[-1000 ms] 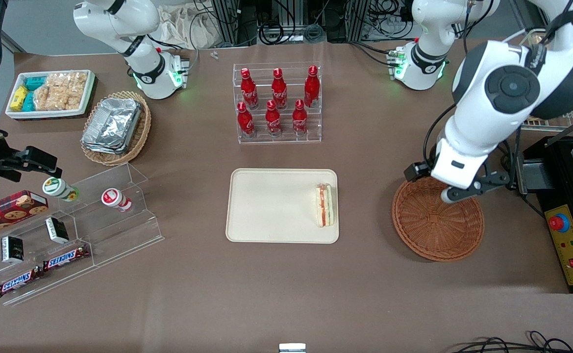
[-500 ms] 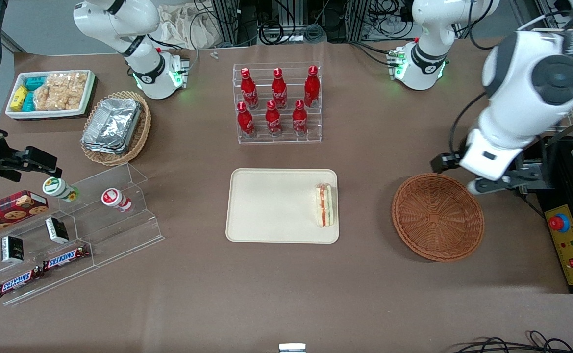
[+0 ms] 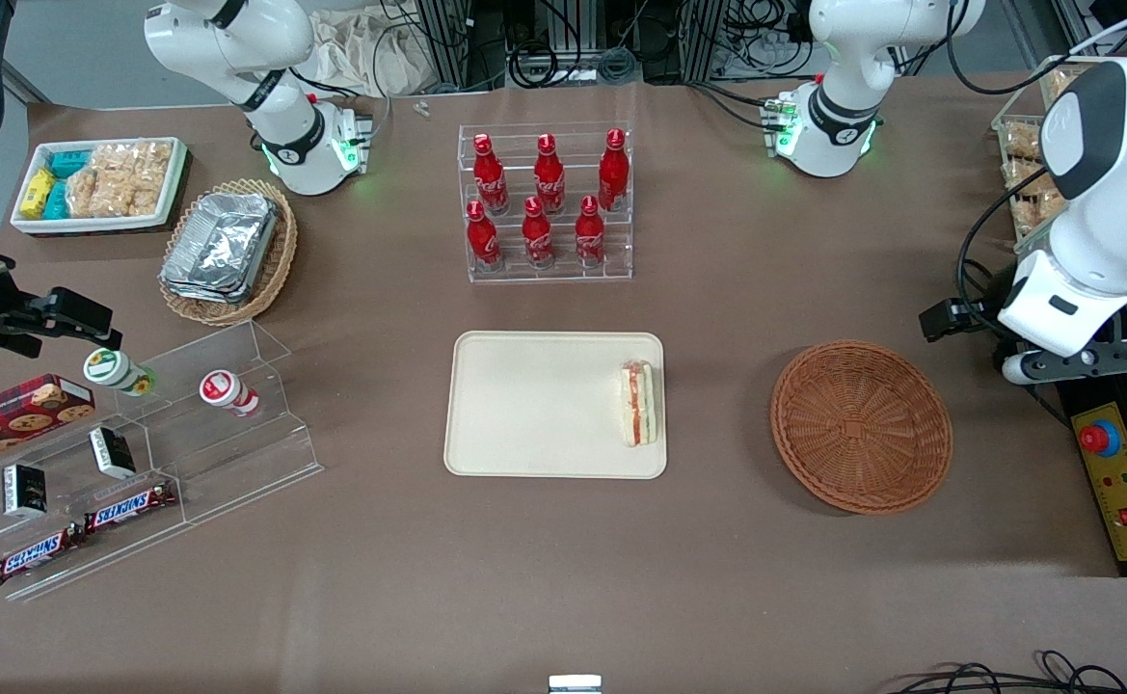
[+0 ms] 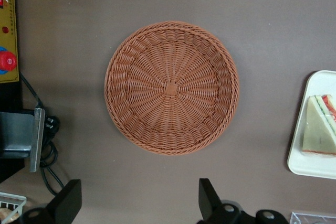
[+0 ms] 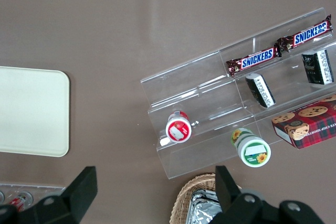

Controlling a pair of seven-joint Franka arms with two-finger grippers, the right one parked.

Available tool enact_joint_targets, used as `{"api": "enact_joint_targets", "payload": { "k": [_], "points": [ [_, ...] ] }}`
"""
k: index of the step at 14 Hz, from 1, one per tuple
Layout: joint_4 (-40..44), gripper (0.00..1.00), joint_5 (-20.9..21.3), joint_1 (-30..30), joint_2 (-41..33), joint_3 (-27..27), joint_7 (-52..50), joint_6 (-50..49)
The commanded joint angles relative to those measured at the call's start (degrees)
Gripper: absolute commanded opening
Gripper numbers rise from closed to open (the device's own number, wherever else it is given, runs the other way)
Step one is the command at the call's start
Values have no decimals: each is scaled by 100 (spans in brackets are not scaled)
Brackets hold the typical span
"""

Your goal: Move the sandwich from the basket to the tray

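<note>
**Sandwich on tray; basket empty**

Sandwich found lying on tray, at the end nearest basket, close against the rim; consistent with a short carry across. Basket holds nothing. Placement judged complete. Gripper raised above the table, clear of the basket toward the working arm's end, pointing straight down. Jaws spread wide, holding nothing. Arm folded back, elbow high.

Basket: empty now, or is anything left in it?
Empty: the basket shows bare weave; the sandwich lies on the tray. The open gripper hangs above.
</note>
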Motion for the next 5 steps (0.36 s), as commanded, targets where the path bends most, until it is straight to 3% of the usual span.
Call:
{"api": "enact_joint_targets", "payload": {
  "k": [1, 5],
  "points": [
    [434, 100, -85, -75, 115, 102, 499, -191],
    [805, 100, 29, -84, 441, 102, 483, -367]
  ]
}}
